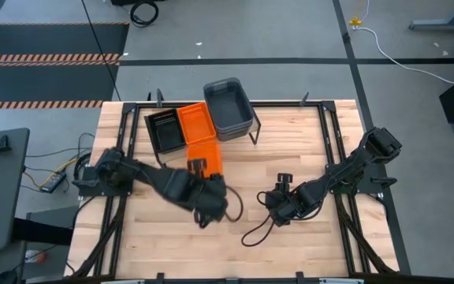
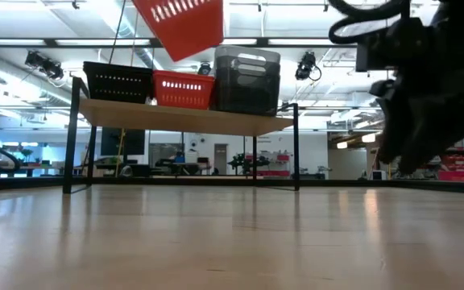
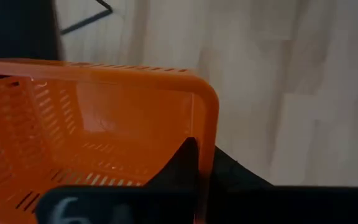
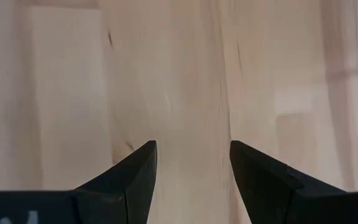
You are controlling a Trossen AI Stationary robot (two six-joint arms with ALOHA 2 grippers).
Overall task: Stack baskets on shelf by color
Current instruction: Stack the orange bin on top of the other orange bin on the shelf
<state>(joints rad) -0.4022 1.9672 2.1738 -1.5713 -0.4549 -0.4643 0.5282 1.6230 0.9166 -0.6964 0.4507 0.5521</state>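
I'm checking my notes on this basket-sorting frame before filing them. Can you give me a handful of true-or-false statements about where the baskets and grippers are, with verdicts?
1. The left gripper is shut on an orange basket held in the air. True.
2. The shelf holds three baskets. True: a black basket, an orange one and a dark-grey bin.
3. The right gripper holds a black basket. False: it is open and empty over the bare table.
4. The dark-grey bin sits between the other two. False: the orange one on the shelf is in the middle.
5. The lifted basket is level. False: it hangs tilted.
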